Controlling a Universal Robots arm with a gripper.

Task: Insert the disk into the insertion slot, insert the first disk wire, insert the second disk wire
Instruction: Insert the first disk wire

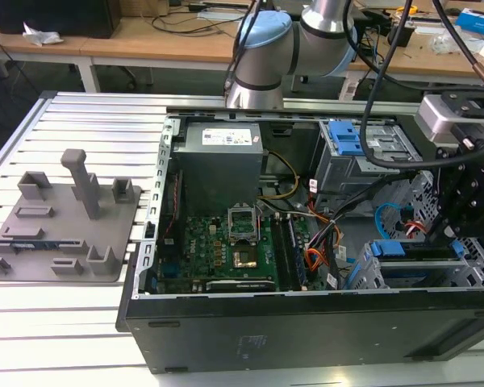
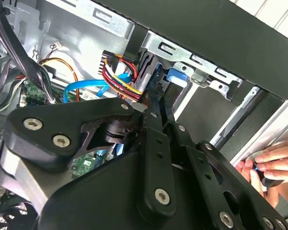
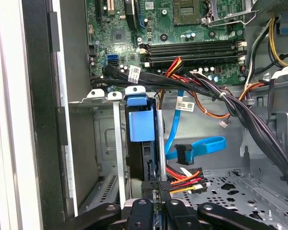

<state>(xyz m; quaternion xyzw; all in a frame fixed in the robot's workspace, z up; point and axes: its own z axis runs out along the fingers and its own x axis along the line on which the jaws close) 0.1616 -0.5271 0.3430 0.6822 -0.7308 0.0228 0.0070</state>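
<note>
We saw the tool [image 3: 159, 190] clamped on the disk, seated in the insertion slot [image 3: 105, 141].

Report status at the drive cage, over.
Arm's gripper at the disk, disk in the insertion slot. Second disk wire loose, first disk wire beside gripper. Hand at case edge.

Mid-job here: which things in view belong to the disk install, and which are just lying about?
Job: disk in the insertion slot; first disk wire; second disk wire; end effector beside them.
Lying about: grey fixture tray; power supply; motherboard; larger blue-latched bay; a person's hand.
</note>
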